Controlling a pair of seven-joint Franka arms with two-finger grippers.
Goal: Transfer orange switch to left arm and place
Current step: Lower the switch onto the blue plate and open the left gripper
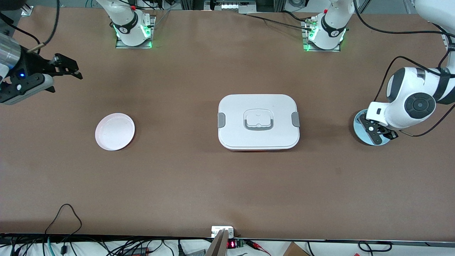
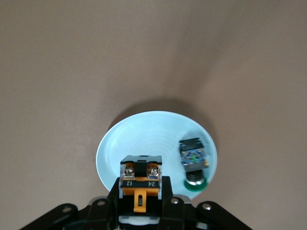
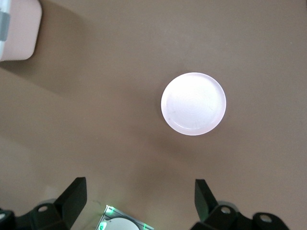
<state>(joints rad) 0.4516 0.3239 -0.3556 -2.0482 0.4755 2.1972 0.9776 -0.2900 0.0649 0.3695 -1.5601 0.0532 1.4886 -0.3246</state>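
The orange switch [image 2: 141, 182], black with an orange body and two screw terminals, sits between the black fingers of my left gripper [image 2: 140, 201], which is shut on it. It is held over the pale blue plate [image 2: 148, 139] at the left arm's end of the table. In the front view the left gripper [image 1: 382, 137] is low over that blue plate [image 1: 358, 122], and the switch is hidden there. The white box [image 1: 258, 121] stands mid-table with its lid on. My right gripper [image 1: 67, 83] hangs open and empty in the air at the right arm's end; its wrist view shows the right gripper [image 3: 139, 191] wide apart.
A small black-and-grey component with a green top [image 2: 193, 163] lies on the blue plate beside the switch. A pink plate [image 1: 114, 131] lies bare between the box and the right arm's end, seen also as the pink plate [image 3: 193, 103]. Cables run along the table's near edge.
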